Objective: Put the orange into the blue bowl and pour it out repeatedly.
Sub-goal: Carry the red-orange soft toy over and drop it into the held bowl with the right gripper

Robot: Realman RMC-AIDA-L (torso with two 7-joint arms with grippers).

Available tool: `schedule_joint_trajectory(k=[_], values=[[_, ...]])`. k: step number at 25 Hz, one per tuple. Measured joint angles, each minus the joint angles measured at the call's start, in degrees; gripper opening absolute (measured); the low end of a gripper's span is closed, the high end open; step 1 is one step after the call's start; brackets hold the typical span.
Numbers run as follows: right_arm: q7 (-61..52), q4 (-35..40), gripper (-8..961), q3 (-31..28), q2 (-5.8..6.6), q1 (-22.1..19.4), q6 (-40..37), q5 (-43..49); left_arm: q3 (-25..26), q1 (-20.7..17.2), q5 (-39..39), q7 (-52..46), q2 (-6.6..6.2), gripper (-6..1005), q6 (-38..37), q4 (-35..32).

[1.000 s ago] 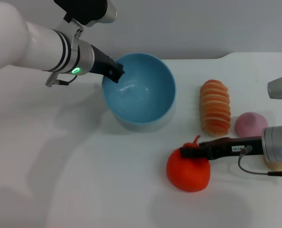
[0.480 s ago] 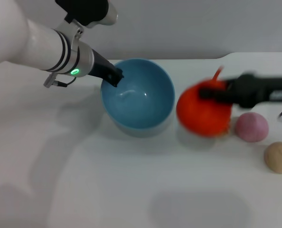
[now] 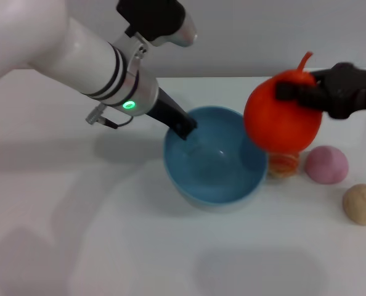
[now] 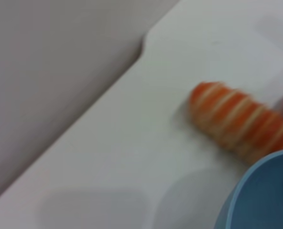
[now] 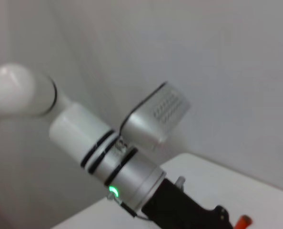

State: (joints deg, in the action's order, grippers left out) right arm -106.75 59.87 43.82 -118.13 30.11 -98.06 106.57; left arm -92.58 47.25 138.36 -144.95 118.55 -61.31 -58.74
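Observation:
The blue bowl [image 3: 215,185] stands upright on the white table, and its rim [image 4: 263,191] also shows in the left wrist view. My left gripper [image 3: 183,128] is shut on the bowl's left rim, one finger inside it. The orange [image 3: 281,117] hangs in the air just to the right of the bowl and above its right rim. My right gripper [image 3: 289,91] is shut on the orange's top, beside the stalk. In the right wrist view only my left arm [image 5: 127,171] and a scrap of orange colour at the frame's edge show.
A striped pale-orange loaf [image 3: 283,164] lies behind the held orange, mostly hidden, and shows in part in the left wrist view [image 4: 239,121]. A pink bun [image 3: 326,164] and a tan ball [image 3: 361,204] sit at the right. The table's back edge meets a grey wall.
The right gripper has carried the orange up off the table to just beside the bowl. The left gripper has dragged the bowl right and nearer.

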Motion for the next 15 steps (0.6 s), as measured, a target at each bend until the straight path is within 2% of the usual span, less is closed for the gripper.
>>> schedule_joint_trajectory(k=[6,15], values=[[1.7,-7.9,47,1.6,-0.08,0.6,3.3,1.0,-3.5,0.0,-3.0,0.0,0.09,-1,-0.3,-1.5],[1.9,-11.7,48,1.8,-0.09,2.0,5.0,2.2,-5.4,-0.3,-4.2,-0.1,0.13,0,1.5,-1.6]])
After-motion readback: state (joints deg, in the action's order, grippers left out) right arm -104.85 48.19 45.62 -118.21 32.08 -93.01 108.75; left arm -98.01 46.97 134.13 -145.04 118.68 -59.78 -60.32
